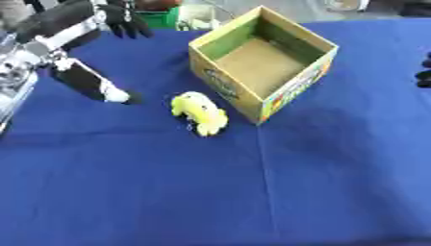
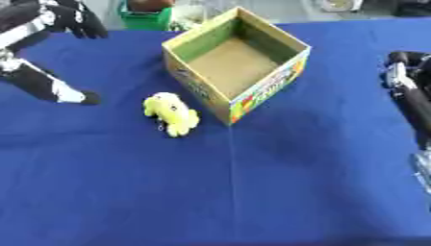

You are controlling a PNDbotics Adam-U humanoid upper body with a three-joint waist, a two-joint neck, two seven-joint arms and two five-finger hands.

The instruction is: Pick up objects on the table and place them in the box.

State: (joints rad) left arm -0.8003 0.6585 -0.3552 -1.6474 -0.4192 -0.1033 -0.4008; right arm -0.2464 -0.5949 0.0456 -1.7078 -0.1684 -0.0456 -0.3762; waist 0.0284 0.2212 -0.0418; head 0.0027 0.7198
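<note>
A yellow plush toy lies on the blue cloth, just left of the box's near corner. The cardboard box stands open at the top, turned cornerwise, and its inside looks empty. My left hand hangs above the far left of the table, left of the box, with its black fingers reaching out nearly level and nothing in them. It is well apart from the toy. My right hand shows at the right edge, away from the box. A black-and-white elongated piece at the left is part of my left arm.
A green container stands beyond the table's far edge, behind the box. The blue cloth covers the whole table, with a fold line running toward me from the box's corner.
</note>
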